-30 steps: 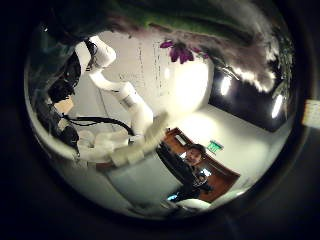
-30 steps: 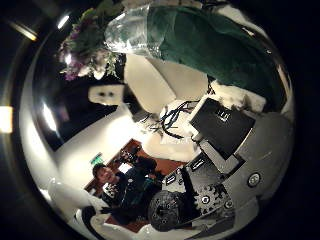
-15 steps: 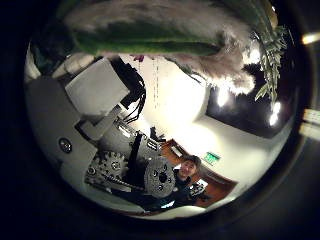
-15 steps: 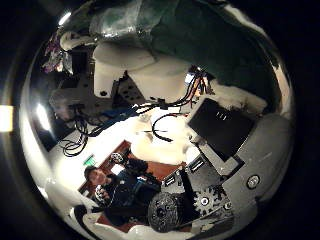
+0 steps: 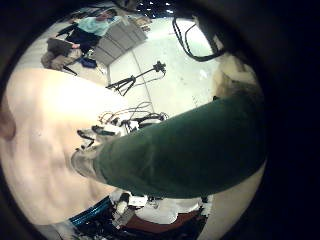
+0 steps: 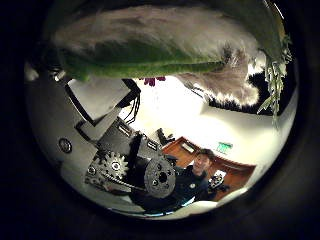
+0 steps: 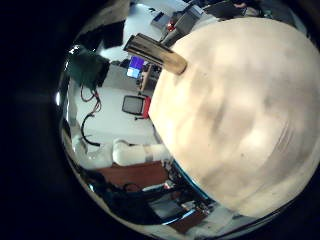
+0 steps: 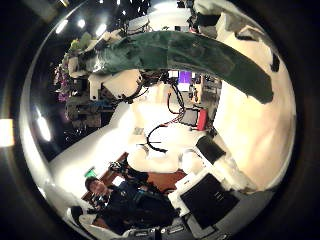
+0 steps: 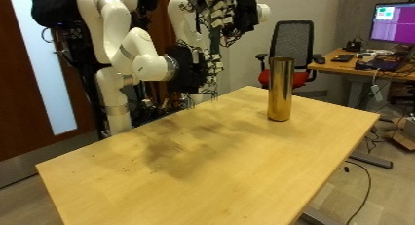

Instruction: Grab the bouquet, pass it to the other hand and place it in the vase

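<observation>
In the outside view both hands (image 9: 227, 16) are together high above the table's far side, and I cannot make out the bouquet between them. A tall gold vase (image 9: 279, 89) stands upright on the wooden table (image 9: 195, 157), away from the hands. The bouquet (image 6: 150, 45), with a green-wrapped stem and pale flowers, lies close across my left palm. My left hand (image 6: 130, 165) is curled on it. The stem also fills the left little finger view (image 5: 190, 145). In the right thumb view the bouquet (image 8: 180, 50) arches farther off, and my right hand (image 8: 215, 195) is open.
An office chair (image 9: 296, 45) stands behind the table's far edge. Beyond it is a desk with a monitor (image 9: 390, 20). The table's edge (image 9: 351, 157) runs close beside the vase.
My left hand came up to the bouquet and its thumb curled in round it. My right hand's thumb swung out, and the bouquet now lies farther from the right palm.
</observation>
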Controlling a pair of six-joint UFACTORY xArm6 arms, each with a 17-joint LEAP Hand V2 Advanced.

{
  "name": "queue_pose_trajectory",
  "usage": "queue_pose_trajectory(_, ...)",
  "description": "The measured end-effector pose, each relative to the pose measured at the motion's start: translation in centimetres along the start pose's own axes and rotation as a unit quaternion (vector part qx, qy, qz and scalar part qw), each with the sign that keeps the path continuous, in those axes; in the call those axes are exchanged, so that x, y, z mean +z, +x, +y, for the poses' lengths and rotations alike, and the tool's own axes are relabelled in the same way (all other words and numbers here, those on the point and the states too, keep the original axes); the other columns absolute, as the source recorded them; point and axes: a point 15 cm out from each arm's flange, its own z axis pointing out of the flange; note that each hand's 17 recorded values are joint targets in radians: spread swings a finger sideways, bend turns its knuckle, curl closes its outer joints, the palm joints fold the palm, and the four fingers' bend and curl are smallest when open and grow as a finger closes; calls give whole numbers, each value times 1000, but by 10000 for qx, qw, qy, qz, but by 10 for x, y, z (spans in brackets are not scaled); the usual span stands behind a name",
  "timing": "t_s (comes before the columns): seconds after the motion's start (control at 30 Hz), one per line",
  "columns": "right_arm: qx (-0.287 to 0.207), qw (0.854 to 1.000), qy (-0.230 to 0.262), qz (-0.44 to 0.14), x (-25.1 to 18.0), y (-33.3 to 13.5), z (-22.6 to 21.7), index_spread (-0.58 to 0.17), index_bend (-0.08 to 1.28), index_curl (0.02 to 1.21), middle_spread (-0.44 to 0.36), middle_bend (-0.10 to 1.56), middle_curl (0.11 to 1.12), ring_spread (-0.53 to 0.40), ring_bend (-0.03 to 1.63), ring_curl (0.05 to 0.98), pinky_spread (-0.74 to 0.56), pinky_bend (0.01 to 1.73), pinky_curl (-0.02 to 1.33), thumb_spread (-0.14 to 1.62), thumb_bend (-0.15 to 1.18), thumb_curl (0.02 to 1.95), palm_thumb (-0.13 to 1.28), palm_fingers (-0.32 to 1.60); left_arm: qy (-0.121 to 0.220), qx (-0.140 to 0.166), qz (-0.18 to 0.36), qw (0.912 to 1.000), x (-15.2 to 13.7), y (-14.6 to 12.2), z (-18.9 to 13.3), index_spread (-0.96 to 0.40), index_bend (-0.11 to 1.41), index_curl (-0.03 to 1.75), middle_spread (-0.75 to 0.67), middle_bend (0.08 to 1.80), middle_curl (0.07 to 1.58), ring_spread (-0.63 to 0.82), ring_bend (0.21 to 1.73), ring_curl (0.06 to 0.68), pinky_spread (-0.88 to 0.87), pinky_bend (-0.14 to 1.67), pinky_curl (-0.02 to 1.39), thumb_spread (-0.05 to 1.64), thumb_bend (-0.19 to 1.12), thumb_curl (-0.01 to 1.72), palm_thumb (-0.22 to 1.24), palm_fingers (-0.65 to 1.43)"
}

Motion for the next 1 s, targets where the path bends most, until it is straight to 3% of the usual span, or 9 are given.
queue_pose_trajectory(0.2, 97, 9999, 50, 11, -6, 7, 1, -330, 232, 478, 5, 384, 366, 77, 583, 288, 239, 445, 544, 939, -29, 535, 845, -34, 279, 342, -206, 9988, -22, 26, -14, -671, 688, 1016, -543, 1135, 1029, -391, 1542, 597, -515, 1294, 814, 382, -23, 804, 1078, 983)
queue_pose_trajectory(0.33, 162, 9998, 112, 7, -11, 13, 0, -358, 140, 399, 36, 264, 326, 129, 479, 252, 290, 413, 484, 938, -34, 512, 819, -65, 608, 603, -424, 9954, -48, 51, -28, -691, 648, 1101, -537, 1142, 1024, -390, 1544, 593, -515, 1277, 836, 364, -23, 827, 1083, 988)
queue_pose_trajectory(0.67, 388, 9984, 408, -65, -28, 31, -5, -398, 126, 239, 61, 176, 297, 169, 347, 228, 297, 361, 391, 945, -30, 461, 755, -78, 1465, 1081, -941, 9788, -124, 90, -46, -723, 551, 1248, -524, 1143, 1012, -390, 1529, 583, -536, 1217, 887, 339, -24, 863, 1079, 1012)
queue_pose_trajectory(0.87, 417, 9942, 949, -285, -37, 22, -36, -378, 146, 215, 72, 170, 277, 172, 323, 231, 285, 346, 364, 950, -26, 448, 756, -67, 1912, 1232, -1098, 9676, -159, 88, -48, -730, 509, 1290, -519, 1134, 1007, -393, 1513, 580, -548, 1183, 910, 324, -24, 877, 1078, 1031)
queue_pose_trajectory(1.0, 459, 9936, 975, -330, -38, 24, -46, -357, 148, 219, 74, 172, 271, 172, 307, 234, 285, 342, 354, 954, -26, 447, 761, -52, 2136, 1300, -1222, 9605, -178, 85, -50, -734, 481, 1315, -519, 1123, 1006, -395, 1501, 579, -558, 1160, 925, 318, -24, 883, 1081, 1043)
